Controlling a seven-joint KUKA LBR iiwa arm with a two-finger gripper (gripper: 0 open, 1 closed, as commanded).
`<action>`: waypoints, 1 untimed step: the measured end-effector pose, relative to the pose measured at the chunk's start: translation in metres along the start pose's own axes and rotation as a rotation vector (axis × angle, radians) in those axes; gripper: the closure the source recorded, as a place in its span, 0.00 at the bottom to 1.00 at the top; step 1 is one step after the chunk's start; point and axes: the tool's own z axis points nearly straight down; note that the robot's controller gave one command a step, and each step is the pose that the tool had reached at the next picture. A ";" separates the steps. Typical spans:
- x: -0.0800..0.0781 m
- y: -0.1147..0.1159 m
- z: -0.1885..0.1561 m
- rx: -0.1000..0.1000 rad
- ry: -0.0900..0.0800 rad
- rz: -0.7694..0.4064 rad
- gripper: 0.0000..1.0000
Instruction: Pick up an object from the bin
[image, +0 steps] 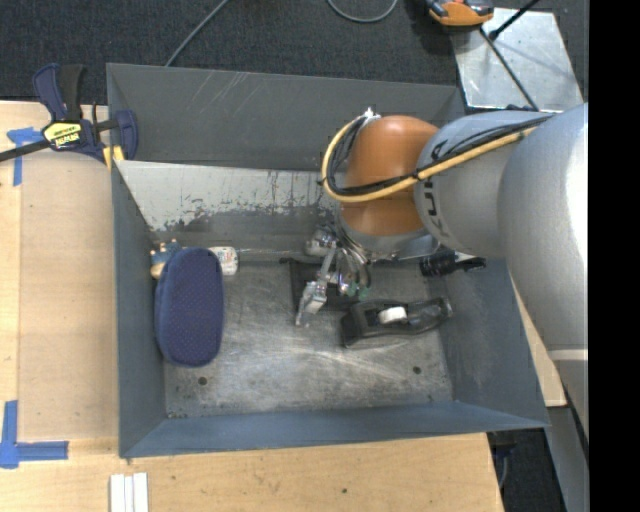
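My gripper (328, 293) hangs low over the middle of the bin floor, its metal fingers (309, 303) pointing down and to the left. They stand open with nothing between them. Just right of the gripper lies a flat black tool (410, 322) with a white label, its left end close to the fingers but apart from them. A short dark piece (298, 272) lies on the floor just left of the gripper, near the back wall.
A large dark-blue oval pad (188, 304) lies along the left side. Behind it are a small white thing (228, 261) and a yellowish bit (158, 262). The arm with its orange cover overhangs the bin's right back part.
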 end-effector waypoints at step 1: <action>-0.005 0.000 -0.005 -0.003 -0.021 0.001 1.00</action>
